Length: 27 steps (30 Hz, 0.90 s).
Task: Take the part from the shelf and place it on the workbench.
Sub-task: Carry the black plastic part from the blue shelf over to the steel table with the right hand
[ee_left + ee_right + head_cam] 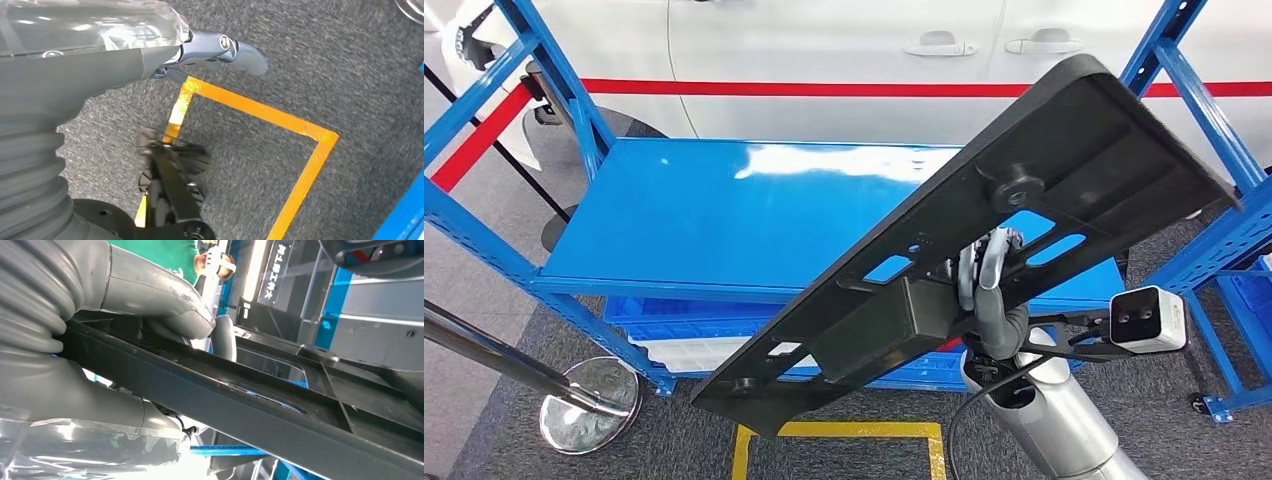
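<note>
The part (1064,170) is a long black plastic panel with slots and a boxy block on its underside. It hangs tilted, one end high at the right and the other low over the floor, in front of the blue shelf (724,210). My right hand (986,290) grips it from below near its middle. In the right wrist view the thumb and fingers (165,300) wrap around a rib of the part (280,410). My left hand (150,55) hangs over the grey carpet with a finger (245,52) stretched out and nothing in it.
The shelf's top board is bare, and blue crates (684,320) sit beneath it. A white car (824,50) stands behind. A chrome post base (589,400) is at the left. Yellow tape (844,430) marks a square on the carpet. A person in green (165,252) stands nearby.
</note>
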Available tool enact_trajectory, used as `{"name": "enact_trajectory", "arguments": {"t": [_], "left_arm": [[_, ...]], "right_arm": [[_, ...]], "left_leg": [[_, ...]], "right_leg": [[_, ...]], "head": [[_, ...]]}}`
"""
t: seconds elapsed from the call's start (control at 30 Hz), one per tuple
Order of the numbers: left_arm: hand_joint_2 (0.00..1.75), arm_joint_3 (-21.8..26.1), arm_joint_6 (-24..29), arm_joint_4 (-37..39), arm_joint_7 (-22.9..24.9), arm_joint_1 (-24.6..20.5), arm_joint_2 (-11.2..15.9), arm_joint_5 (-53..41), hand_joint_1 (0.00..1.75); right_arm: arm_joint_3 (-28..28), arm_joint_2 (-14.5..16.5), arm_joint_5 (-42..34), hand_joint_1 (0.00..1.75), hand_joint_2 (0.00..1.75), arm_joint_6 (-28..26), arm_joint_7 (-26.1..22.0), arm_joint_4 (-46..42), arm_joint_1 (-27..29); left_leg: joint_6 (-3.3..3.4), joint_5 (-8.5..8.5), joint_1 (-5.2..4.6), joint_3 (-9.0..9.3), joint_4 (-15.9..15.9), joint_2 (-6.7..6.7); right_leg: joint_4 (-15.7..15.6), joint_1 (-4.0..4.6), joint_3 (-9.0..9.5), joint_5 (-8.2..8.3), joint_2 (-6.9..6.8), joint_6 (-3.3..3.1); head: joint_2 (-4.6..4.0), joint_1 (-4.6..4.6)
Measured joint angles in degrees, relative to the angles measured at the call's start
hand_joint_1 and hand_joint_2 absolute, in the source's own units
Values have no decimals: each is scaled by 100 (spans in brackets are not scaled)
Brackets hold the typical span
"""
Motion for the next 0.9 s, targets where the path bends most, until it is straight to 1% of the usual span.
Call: {"name": "enact_trajectory", "arguments": {"t": [0.03,0.07,0.1,0.13,0.17,0.2,0.23,0.27,0.3,0.33,0.37,0.4,0.43,0.47,0.5,0.53,0.57,0.6,0.63,0.67,0.7,0.73,0.77,0.8,0.83,0.87,0.9], "left_arm": [[175,0,-7,-2,-17,0,13,-1,0],[175,0,-13,-4,-31,-3,28,-1,0],[175,0,-18,-10,-40,-11,48,-1,0],[175,-1,-22,-16,-50,-20,64,-1,0],[175,-1,-25,-22,-56,-28,77,-1,0],[175,-2,-26,-27,-60,-34,89,-5,0],[175,-3,-25,-30,-62,-34,96,-19,0],[175,-6,-21,-32,-60,-35,101,-39,0],[175,-10,-11,-33,-51,-39,107,-61,0],[175,-14,10,-34,-32,-42,109,-84,0],[175,-17,37,-34,-8,-45,108,-102,0],[175,-19,71,-34,20,-46,107,-118,0],[175,-19,105,-34,43,-45,105,-133,0],[175,-20,130,-34,58,-43,104,-146,0],[175,-20,148,-34,66,-42,102,-157,0],[175,-20,155,-34,67,-42,102,-167,0],[175,-20,154,-34,63,-43,102,-174,0],[175,-20,148,-35,53,-44,104,-179,0],[175,-20,136,-36,39,-46,109,-180,0],[175,-20,122,-36,21,-48,115,-180,0],[175,-20,108,-37,7,-50,121,-181,0],[175,-21,97,-37,-4,-49,128,-183,0],[175,-21,90,-37,-11,-46,135,-185,0],[175,-22,81,-37,-17,-42,143,-188,0],[175,-22,69,-37,-29,-38,151,-190,0],[175,-22,51,-37,-44,-37,159,-191,0],[175,-22,29,-37,-61,-39,167,-194,0]], "right_arm": [[-20,0,2,171,175,13,-1,-1,42],[-39,0,5,171,175,25,-1,-5,77],[-57,0,9,171,175,37,-2,-15,102],[-73,-1,13,171,175,48,-3,-27,119],[-84,-2,16,171,175,57,-3,-39,130],[-94,-2,17,171,175,68,-4,-50,141],[-107,-3,17,171,175,79,-4,-61,159],[-129,-3,17,171,175,89,-5,-73,188],[-156,-3,16,171,175,96,-7,-88,224],[-188,-3,17,171,175,93,-9,-102,266],[-218,-2,29,171,175,82,-11,-108,311],[-239,0,60,171,175,61,-15,-115,361],[-256,2,104,171,175,29,-19,-120,411],[-266,3,155,171,175,-6,-22,-123,455],[-271,4,197,171,175,-40,-25,-126,482],[-276,4,223,171,175,-79,-27,-127,491],[-283,4,235,171,175,-111,-27,-129,487],[-291,4,239,171,175,-143,-28,-135,477],[-299,4,245,171,175,-175,-30,-150,468],[-306,4,256,171,175,-199,-31,-169,461],[-309,3,272,171,175,-216,-32,-191,455],[-311,2,290,171,175,-226,-32,-212,454],[-312,1,314,171,175,-230,-33,-227,449],[-311,0,355,171,175,-230,-36,-240,446],[-311,0,415,171,175,-234,-41,-255,446],[-311,0,493,171,175,-239,-47,-267,446],[-310,1,580,171,175,-240,-53,-278,452]], "left_leg": [[24,129,-6,210,-205,0],[65,256,-18,512,-587,0],[113,303,-36,838,-1048,1],[150,318,-56,1083,-1414,4],[181,302,-78,1226,-1655,4],[203,287,-100,1265,-1757,4],[226,342,-108,1237,-1776,5],[261,404,-103,1220,-1818,14],[303,476,-90,1190,-1859,26],[340,559,-72,1142,-1898,38],[363,634,-61,1077,-1916,49],[378,700,-60,988,-1919,49],[376,765,-60,895,-1912,50],[369,830,-58,799,-1901,50],[355,893,-54,698,-1883,51],[336,950,-47,598,-1856,51],[313,998,-40,506,-1821,51],[284,1040,-39,422,-1777,49],[253,1077,-40,359,-1735,45],[216,1115,-43,323,-1705,42],[177,1160,-46,303,-1696,39],[134,1211,-43,297,-1707,34],[95,1237,-32,284,-1712,31],[61,1178,-20,246,-1675,28],[35,1002,-7,180,-1542,26],[16,723,4,89,-1288,26],[-1,404,7,-13,-929,26]], "right_leg": [[9,15,-59,42,-4,3],[19,26,-110,83,-7,6],[29,41,-156,123,-7,18],[31,47,-185,163,-9,41],[30,41,-200,204,-12,69],[23,32,-209,245,-16,105],[5,21,-209,293,-17,145],[9,10,-221,295,-11,179],[68,6,-259,207,0,211],[221,1,-325,23,11,241],[492,-15,-420,-251,21,264],[849,-29,-528,-540,24,288],[1215,-47,-614,-748,25,313],[1489,-63,-644,-830,24,337],[1597,-79,-588,-782,23,358],[1503,-94,-432,-638,23,373],[1224,-108,-180,-484,22,383],[816,-115,137,-429,25,385],[430,-109,415,-444,34,362],[140,-99,606,-500,43,329],[-17,-79,695,-560,52,283],[-50,-63,683,-545,56,226],[-53,-66,639,-496,46,174],[-54,-68,587,-437,34,118],[-63,-74,522,-367,22,68],[-67,-76,445,-295,12,30],[-64,-65,361,-228,8,6]], "head": [[0,-1],[0,-1],[0,0],[0,-1],[0,0],[0,0],[0,0],[0,0],[0,0],[0,1],[0,1],[0,1],[0,1],[0,1],[0,1],[0,1],[0,1],[0,1],[0,-1],[0,-2],[0,-3],[0,-4],[0,-3],[0,-4],[0,-4],[0,-4],[0,-5]]}}
